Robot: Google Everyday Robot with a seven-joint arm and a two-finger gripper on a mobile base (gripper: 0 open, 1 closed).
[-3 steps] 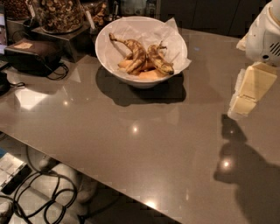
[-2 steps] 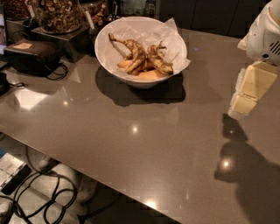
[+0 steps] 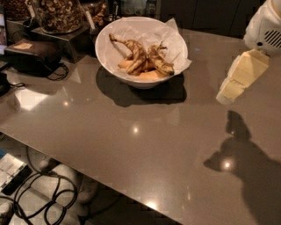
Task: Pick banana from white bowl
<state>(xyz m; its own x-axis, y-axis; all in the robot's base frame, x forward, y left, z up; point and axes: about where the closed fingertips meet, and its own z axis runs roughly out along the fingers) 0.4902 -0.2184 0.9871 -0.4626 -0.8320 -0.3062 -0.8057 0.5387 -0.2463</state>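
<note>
While the gripper [image 3: 226,93] hangs at the right edge of the view, above the grey table [image 3: 131,132] and holding nothing, the banana [image 3: 142,59] lies well apart from it to the left, inside the white bowl [image 3: 105,61]; the gripper tilts down and leftward, its pale tip aimed roughly toward the bowl's side; whether it is spread or pressed together I cannot tell; its dark shadow [image 3: 239,151] falls on the tabletop below it. The brown-spotted bunch rests on crinkled white paper [image 3: 175,41] lining the bowl, its long dark stem curving up toward the rear-left rim; the bowl stands near the table's far edge; a clear jar of nuts [image 3: 57,13] stands behind it to the left, and a black box [image 3: 30,55] sits beside that.
</note>
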